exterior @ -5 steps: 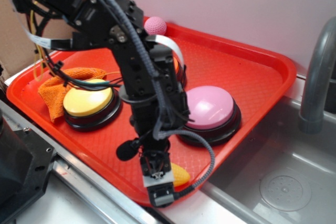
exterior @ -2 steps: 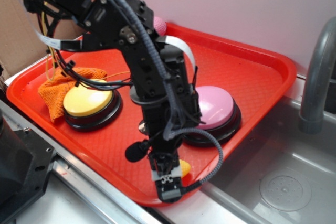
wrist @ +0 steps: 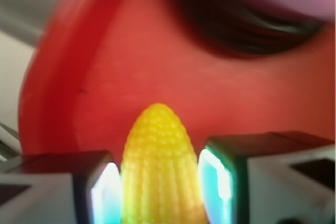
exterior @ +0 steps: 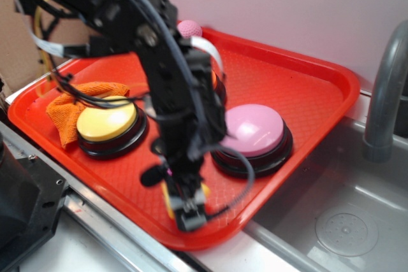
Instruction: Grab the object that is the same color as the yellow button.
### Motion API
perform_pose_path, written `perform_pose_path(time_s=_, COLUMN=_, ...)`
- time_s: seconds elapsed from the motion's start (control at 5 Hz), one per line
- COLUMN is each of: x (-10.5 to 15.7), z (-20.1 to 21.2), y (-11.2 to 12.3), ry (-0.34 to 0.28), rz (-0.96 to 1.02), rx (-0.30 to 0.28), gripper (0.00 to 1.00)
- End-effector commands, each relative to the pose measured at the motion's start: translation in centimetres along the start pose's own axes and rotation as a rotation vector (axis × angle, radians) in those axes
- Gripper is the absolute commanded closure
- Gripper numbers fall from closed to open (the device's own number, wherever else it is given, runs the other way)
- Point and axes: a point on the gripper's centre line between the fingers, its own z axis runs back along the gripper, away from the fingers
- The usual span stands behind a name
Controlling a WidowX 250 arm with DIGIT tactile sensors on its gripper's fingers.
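Between the 2 fingers of the gripper [wrist: 157, 182] sits the corn cob [wrist: 160, 166], its long axis running straight away from the wrist camera and its tapered tip pointing out ahead toward the pink button [wrist: 262, 3]. The finger pads [wrist: 105, 195] press against both of its flanks, so the gripper is clamped on the cob. From the exterior view only slivers of yellow show on either side of the blurred gripper [exterior: 185, 205], near the front edge of the red tray [exterior: 299, 87]; whether the cob rests on the tray floor or hangs just above it cannot be told.

On the tray, the yellow button [exterior: 106, 123] stands at the left on its black base, with an orange cloth [exterior: 70, 109] bunched against its far left side. The pink button [exterior: 255, 130] stands to the right of the arm. A small pink ball [exterior: 189, 28] lies at the tray's back rim. The tray rests on a metal counter beside a steel sink [exterior: 344, 214], with a grey faucet [exterior: 386, 93] at the right and a pale wall behind.

Motion blur smears the arm and gripper in the exterior view, and the arm hides a 3rd object behind it, of which only an orange sliver and a dark edge show. In the wrist view the pink button is cut off by the top edge and soft with blur.
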Motion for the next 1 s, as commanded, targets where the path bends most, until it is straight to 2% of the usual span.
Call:
perform_pose_path(time_s=0.0, x=-1.3, z=9.8, y=4.5, ry=-0.135, rz=0.261, rx=0.084, gripper=1.00)
perform_pose_path(time_s=0.2, x=-2.3, z=13.8, y=7.4, ry=-0.150, rz=0.377, rx=0.119, gripper=1.00)
perform_pose_path(time_s=0.6, x=-4.7, z=18.2, y=12.0, ry=-0.163, rz=0.510, rx=0.136, gripper=1.00)
perform_pose_path(time_s=0.8, x=-4.9, z=18.8, y=13.2, ry=-0.125, rz=0.489, rx=0.143, gripper=1.00)
